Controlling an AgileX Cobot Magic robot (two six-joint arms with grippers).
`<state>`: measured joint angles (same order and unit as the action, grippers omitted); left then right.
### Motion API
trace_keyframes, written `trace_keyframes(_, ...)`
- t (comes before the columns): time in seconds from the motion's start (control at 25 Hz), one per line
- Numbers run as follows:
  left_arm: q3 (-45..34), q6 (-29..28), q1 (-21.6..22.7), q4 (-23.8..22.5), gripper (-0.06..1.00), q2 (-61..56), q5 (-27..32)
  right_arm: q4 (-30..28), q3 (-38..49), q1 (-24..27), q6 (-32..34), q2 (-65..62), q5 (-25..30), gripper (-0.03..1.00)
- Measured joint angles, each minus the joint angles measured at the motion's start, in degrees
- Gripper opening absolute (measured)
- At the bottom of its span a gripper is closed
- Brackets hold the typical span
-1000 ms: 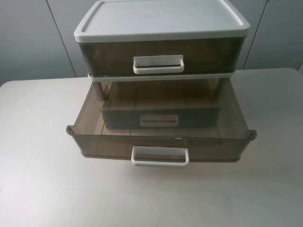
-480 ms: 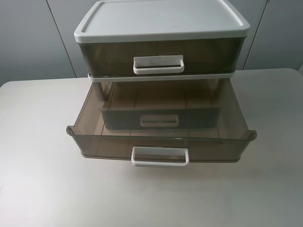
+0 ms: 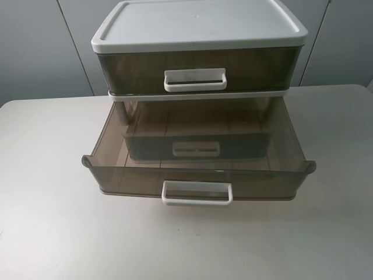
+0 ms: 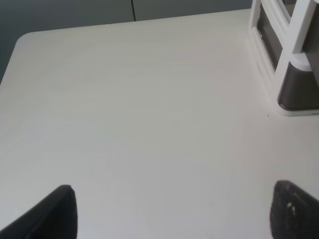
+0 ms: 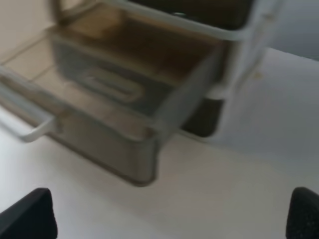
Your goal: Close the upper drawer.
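Pale flat table [image 3: 46, 233], white-topped smoky-brown plastic cabinet [image 3: 198, 23] on it. The upper drawer [image 3: 262, 181], wide translucent brown plastic, is pulled far out, ahead of the right gripper [image 5: 169, 214] and not touching it. Its white rectangular loop handle [image 3: 197, 192] is untouched. The left gripper [image 4: 169, 214] is over bare table, cabinet side well apart ahead. Both sets of fingers spread apart, holding nothing.

My call: push the drawer front flat at handle centre, straight in, to avoid racking.

No readable labels.
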<state>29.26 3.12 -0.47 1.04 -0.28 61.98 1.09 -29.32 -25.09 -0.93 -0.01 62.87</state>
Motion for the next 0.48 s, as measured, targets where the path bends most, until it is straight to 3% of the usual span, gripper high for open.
trace_keyframes(0.16, 0.0, 0.0, 0.0, 0.0, 0.74, 0.0, 0.0, -0.12, 0.0, 12.78, 0.0, 0.0, 0.0, 0.7)
trace_keyframes(0.32, 0.0, 0.0, 0.0, 0.0, 0.74, 0.0, 0.0, -0.23, 0.0, 21.99, 0.0, 0.0, 0.0, 0.7)
trace_keyframes(0.48, 0.0, 0.0, 0.0, 0.0, 0.74, 0.0, 0.0, -0.23, 0.0, 23.86, 0.0, 0.0, 0.0, 0.7)
